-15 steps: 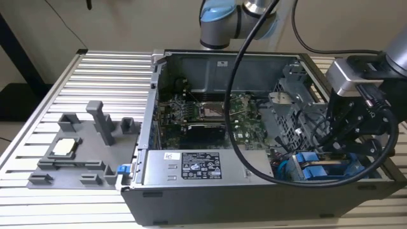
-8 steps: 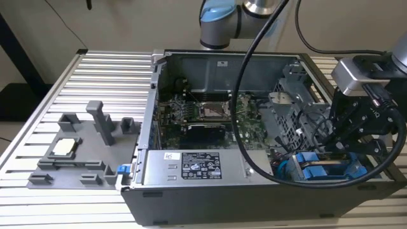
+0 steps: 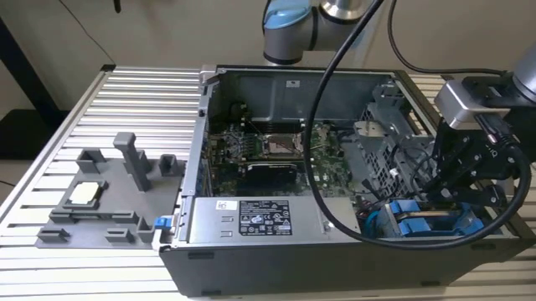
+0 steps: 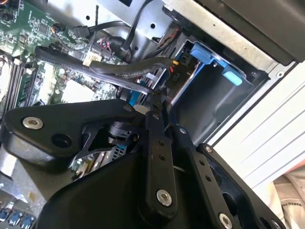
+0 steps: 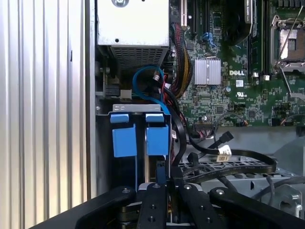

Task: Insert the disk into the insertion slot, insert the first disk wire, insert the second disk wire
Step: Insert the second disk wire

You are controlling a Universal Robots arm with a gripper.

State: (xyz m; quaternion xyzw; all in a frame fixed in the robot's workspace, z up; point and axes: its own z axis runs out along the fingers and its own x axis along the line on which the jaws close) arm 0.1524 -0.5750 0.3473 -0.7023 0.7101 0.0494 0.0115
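Note:
The disk (image 3: 416, 226) sits in its blue carrier inside the insertion slot (image 5: 136, 108), a grey bay at the case's corner on the exterior view's right. Two blue tabs (image 5: 157, 139) stand side by side at the bay's mouth. My gripper (image 3: 441, 197) reaches down into this bay. In both wrist views its fingers (image 5: 161, 172) are pressed together at the disk's end. A blue disk wire (image 5: 148, 76) loops from the board down to the fingertips (image 4: 155, 106). A black flat wire (image 4: 128, 70) runs to a black plug (image 4: 178, 66) on the disk beside them.
The open computer case lies on a slatted metal table (image 3: 142, 94). A silver power supply box (image 3: 251, 219) lies beside the bay, the motherboard (image 3: 268, 157) beyond it, a perforated cage (image 3: 385, 135) nearby. A grey fixture (image 3: 109, 200) stands at the exterior view's left. A thick black arm cable (image 3: 322, 188) hangs across the case.

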